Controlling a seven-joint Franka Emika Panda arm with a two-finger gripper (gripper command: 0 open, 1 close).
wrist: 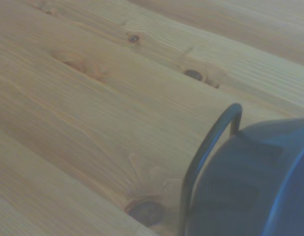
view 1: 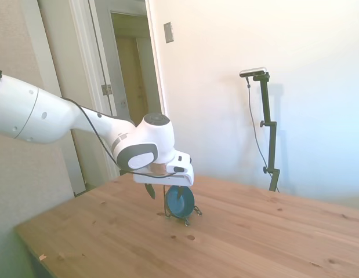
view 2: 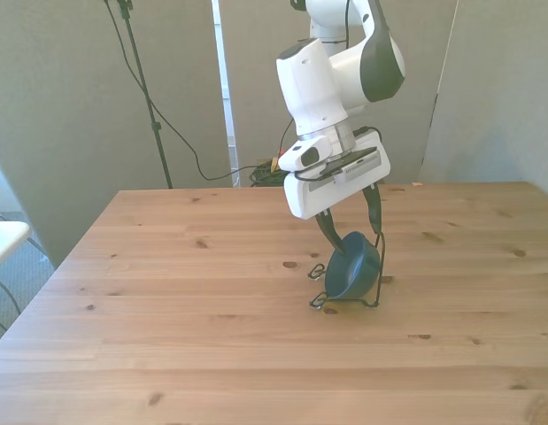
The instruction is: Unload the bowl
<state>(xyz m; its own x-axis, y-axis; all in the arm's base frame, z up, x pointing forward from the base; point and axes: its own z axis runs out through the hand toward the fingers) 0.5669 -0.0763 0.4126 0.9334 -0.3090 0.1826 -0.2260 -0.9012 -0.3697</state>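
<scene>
Dark blue-teal and glossy, the bowl [view 2: 351, 267] stands on edge in a thin black wire rack [view 2: 344, 299] near the middle of the wooden worktop [view 2: 167, 292], its hollow turned toward the front view's left. The white arm [view 1: 63, 116] reaches down over it, and the claw [view 2: 351, 223] hangs directly above the bowl's upper rim. Its two dark fingers [view 2: 328, 232] are spread apart, one on each side of the rim; from the front view they appear to straddle it without pinching, though contact on the far finger cannot be confirmed. The side view agrees: one finger sits clear of the bowl, the other reaches below its top edge. The wrist view shows only a rack wire [wrist: 206, 157] and the bowl's curved wall [wrist: 250, 187] close by, blurred.

Assessment: the step in hand is the approach to grasp; the bowl is not yet lifted and remains seated in the rack. The next move calls for a slight descent so the rim sits well between the fingers, a firm closure, then a straight lift to clear the wires. The light rack may well come up with the bowl.
</scene>
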